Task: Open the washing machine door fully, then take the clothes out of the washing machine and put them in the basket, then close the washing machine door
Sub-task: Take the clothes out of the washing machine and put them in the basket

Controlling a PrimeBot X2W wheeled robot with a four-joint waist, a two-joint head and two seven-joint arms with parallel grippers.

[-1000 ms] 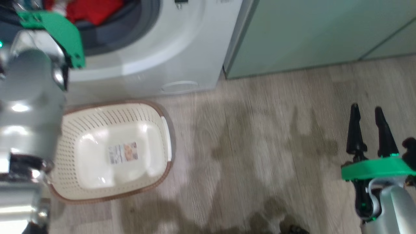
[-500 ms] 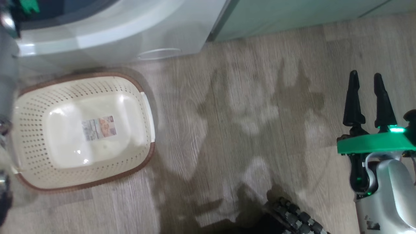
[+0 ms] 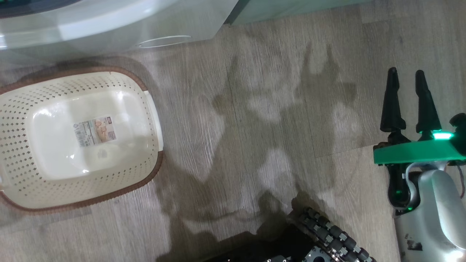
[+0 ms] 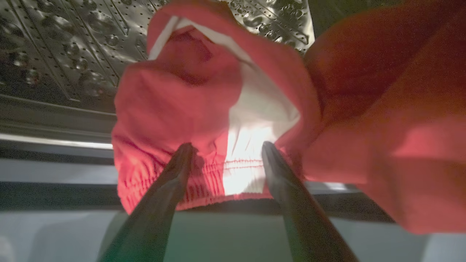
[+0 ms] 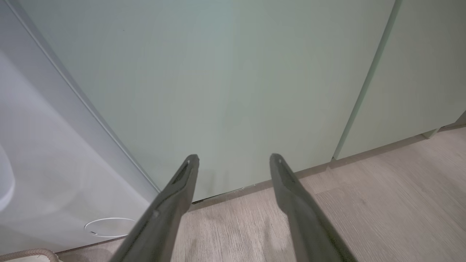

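Head view tipped lower than before, red white-patched clothes in steel drum, cream basket bearing a label sticker, left gripper fingers apart, right gripper likewise.

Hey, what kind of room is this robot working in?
Most likely a home laundry area: a white front-loading washing machine with red clothes in its steel drum, a perforated basket on the wood-look floor close by it, and pale green cabinets alongside.

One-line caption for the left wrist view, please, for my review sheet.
Open left claw at the elastic hem of the red clothes heaped at the steel drum mouth; nothing gripped yet.
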